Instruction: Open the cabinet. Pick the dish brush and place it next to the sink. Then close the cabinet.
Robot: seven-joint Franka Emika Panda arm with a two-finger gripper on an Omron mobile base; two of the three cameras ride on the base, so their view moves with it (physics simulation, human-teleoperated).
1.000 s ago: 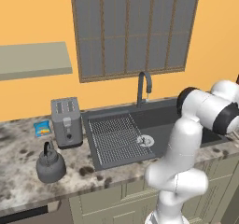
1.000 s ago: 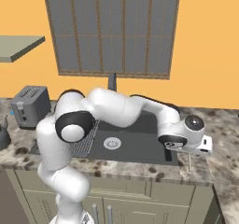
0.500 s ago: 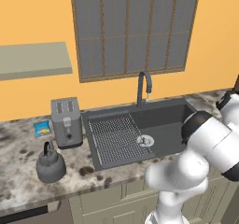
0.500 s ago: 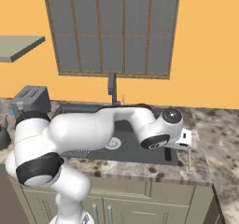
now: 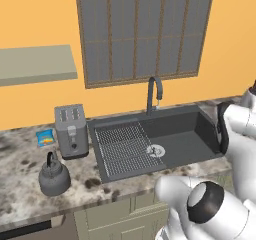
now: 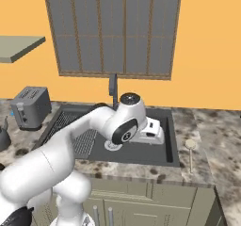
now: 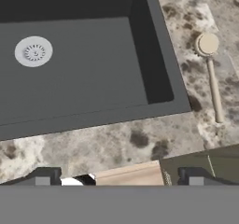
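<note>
The dish brush lies on the speckled counter just right of the sink, its round cream head toward the wall. The hand view has the dish brush at the upper right, beside the sink and its silver drain. My gripper is open with nothing between its tips. It hangs over the counter's front edge, near the basin's front right corner and left of the brush. Under that edge, a tan strip and an olive cabinet panel show. The cabinet fronts run below the counter.
A wire rack covers the left of the sink, with a dark faucet behind the basin. Left of it stand a toaster, a kettle and a blue-and-yellow snack bag. My arm folds low across the sink's front.
The hand has drawn back to the left, away from the brush, and the arm has folded down. The brush rests on the counter right of the sink. The jaws stay wide.
</note>
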